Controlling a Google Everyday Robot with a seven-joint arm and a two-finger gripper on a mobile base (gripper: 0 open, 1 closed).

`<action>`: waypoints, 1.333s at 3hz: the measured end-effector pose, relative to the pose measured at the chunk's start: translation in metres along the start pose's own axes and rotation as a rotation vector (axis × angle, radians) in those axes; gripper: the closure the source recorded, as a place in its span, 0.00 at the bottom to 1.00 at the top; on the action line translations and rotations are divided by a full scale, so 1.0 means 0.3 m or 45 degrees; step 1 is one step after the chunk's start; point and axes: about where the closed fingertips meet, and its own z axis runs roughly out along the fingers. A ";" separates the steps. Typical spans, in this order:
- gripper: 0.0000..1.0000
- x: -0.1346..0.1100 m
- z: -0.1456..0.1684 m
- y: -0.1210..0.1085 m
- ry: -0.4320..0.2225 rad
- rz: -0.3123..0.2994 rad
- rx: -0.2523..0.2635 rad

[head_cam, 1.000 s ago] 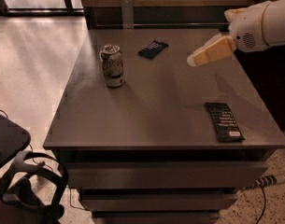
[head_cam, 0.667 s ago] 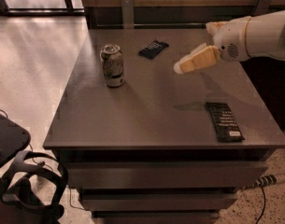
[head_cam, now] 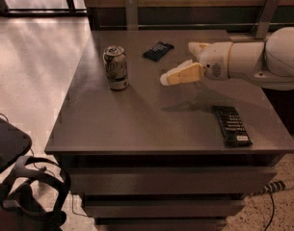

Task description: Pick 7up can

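One 7up can (head_cam: 116,67) standing upright, ungrasped; gripper (head_cam: 181,62) hovering well apart, jaws released, empty. We are judging approach step; next: closing gap, straddling can.

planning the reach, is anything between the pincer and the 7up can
Nothing visible does. The pincer hovers to the right of the 7up can, with bare tabletop between them. One dark packet lies farther back, a second packet near the table's front right.
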 end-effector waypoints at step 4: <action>0.00 -0.067 0.199 0.111 -0.168 -0.040 -0.159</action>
